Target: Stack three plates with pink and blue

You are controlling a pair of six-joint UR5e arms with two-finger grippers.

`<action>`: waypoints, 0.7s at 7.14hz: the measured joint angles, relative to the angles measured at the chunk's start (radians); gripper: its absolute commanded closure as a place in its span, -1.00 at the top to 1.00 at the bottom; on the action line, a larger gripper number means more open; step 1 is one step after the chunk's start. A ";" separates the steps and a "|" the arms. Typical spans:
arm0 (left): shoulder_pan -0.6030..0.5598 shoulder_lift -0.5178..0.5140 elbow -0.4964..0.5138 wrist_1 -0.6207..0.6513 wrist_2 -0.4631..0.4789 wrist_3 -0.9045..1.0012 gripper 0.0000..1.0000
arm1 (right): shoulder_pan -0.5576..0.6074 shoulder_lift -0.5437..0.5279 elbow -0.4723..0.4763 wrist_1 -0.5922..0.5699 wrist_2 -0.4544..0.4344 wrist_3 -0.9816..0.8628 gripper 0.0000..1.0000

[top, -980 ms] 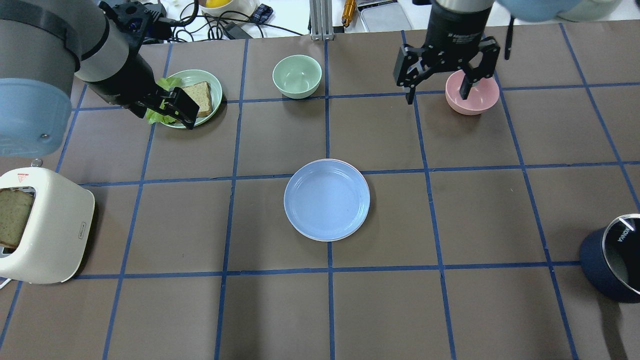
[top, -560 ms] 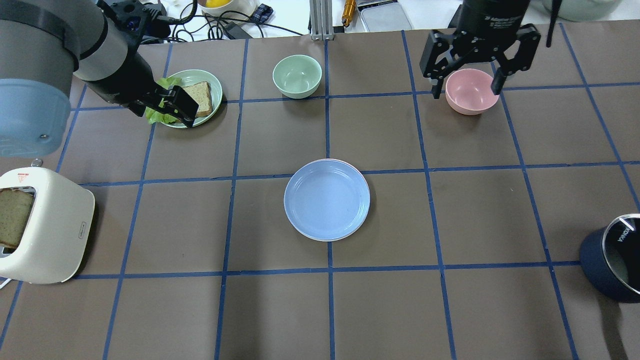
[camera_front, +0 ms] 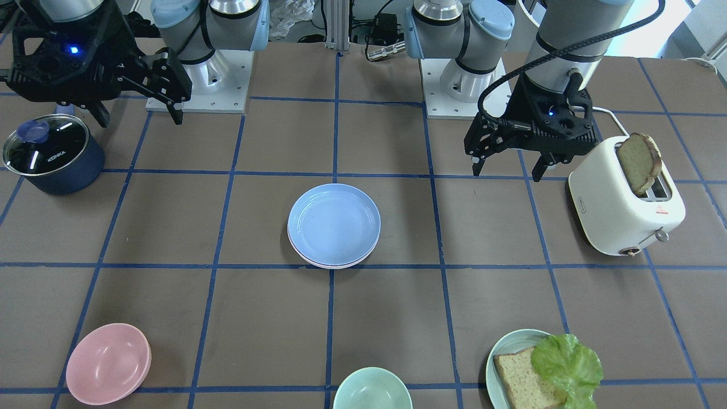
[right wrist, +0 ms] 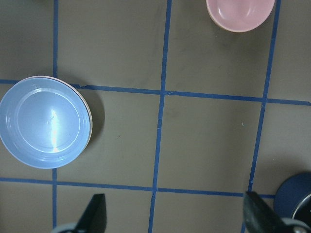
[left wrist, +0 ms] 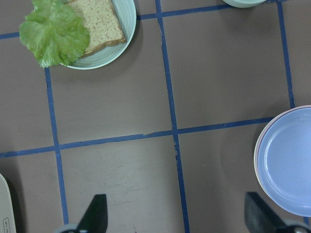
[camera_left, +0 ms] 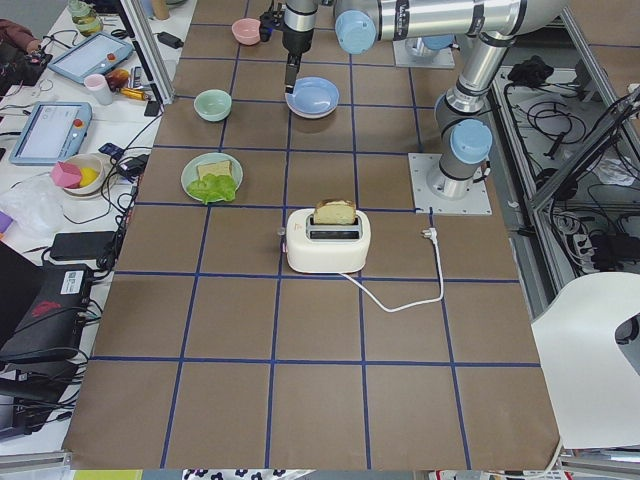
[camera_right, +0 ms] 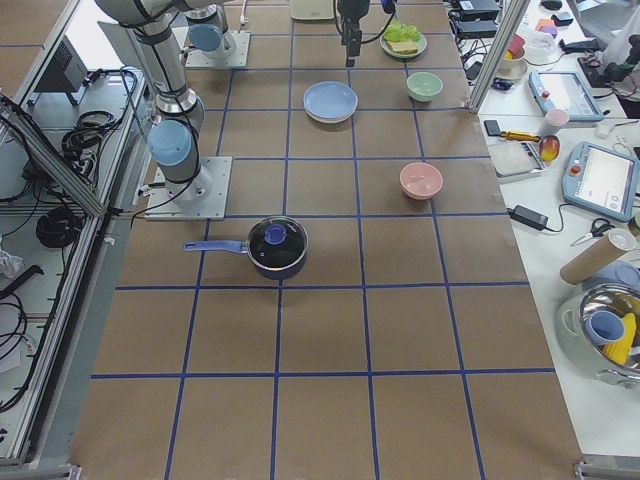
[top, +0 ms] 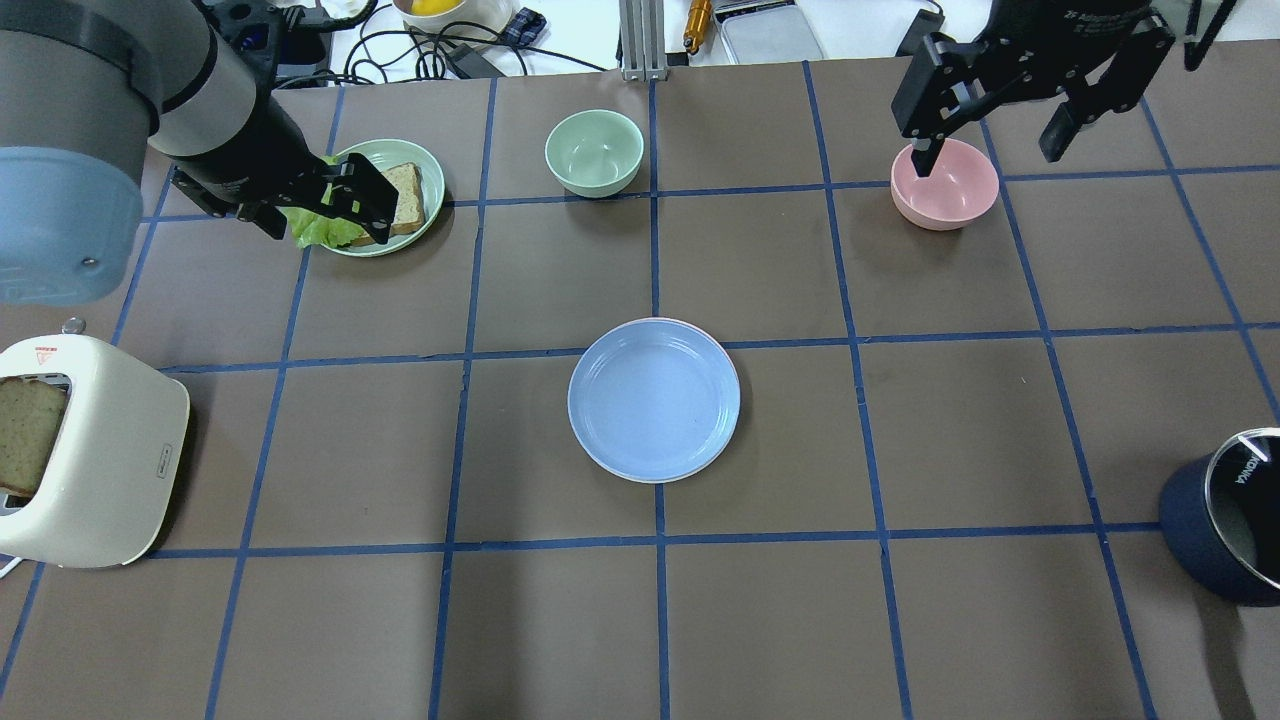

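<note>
The light blue plate lies on top of a stack at the table's middle. It also shows in the front view, the left wrist view and the right wrist view. Only a thin pale pink rim shows under it, and I cannot make out the cream-white plate. My left gripper is open and empty, high over the bare table between the toaster and the blue plate, and also shows in the front view. My right gripper is open and empty, high over the table between the blue plate and the pot.
A pale green plate with bread and lettuce stands far left. A green bowl stands far middle. A cream toaster holding a bread slice stands at the left edge. A dark blue lidded pot stands at the right edge.
My right gripper has moved right and away from the stack, still open and empty. My left gripper has tilted slightly. The stack has not moved.
</note>
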 measured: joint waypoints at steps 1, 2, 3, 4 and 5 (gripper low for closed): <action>0.001 0.000 0.000 0.000 0.001 -0.001 1.00 | 0.000 -0.008 0.026 -0.047 0.000 -0.001 1.00; 0.002 -0.001 0.000 0.001 0.002 0.000 1.00 | 0.000 -0.021 0.054 -0.077 0.003 -0.001 1.00; 0.008 0.001 0.001 0.001 0.003 0.000 1.00 | 0.001 -0.033 0.076 -0.106 0.003 -0.003 1.00; 0.017 0.004 0.002 0.000 0.005 0.000 1.00 | 0.002 -0.038 0.088 -0.131 0.002 -0.003 1.00; 0.024 0.003 0.002 0.000 0.006 0.000 1.00 | 0.003 -0.041 0.092 -0.142 0.001 0.000 1.00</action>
